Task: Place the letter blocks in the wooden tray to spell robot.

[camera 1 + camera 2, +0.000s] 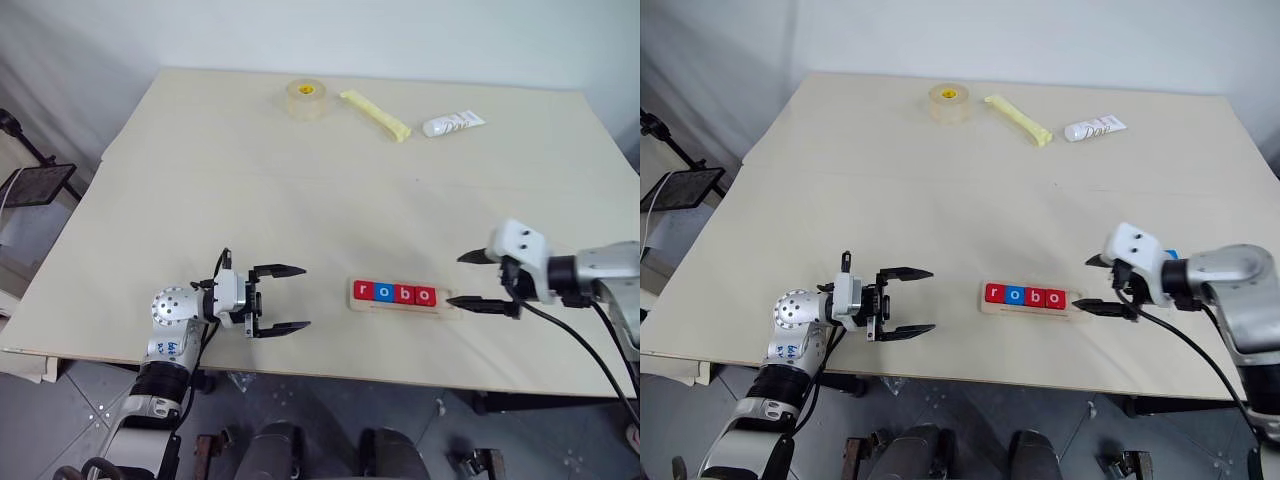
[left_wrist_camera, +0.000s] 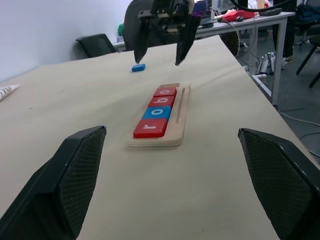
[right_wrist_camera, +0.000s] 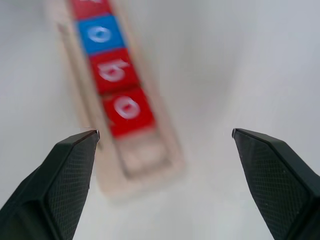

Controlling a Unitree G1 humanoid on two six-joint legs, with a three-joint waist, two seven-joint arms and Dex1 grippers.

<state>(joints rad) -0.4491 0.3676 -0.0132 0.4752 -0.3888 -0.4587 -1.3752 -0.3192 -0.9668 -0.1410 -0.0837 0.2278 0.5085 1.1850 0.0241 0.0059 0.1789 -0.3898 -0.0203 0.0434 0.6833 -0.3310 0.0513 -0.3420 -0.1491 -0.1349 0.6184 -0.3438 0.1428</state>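
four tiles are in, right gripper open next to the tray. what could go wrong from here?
1. The open right gripper hangs just off the long pale wooden tray; a careless sweep could nudge it and shift the four seated red and blue letter tiles.
2. The last small blue tile lies on the table beyond the right gripper, partly behind it from the head; the pick may be poorly seen.
3. One free slot remains at the tray's right end, so placement is tight.
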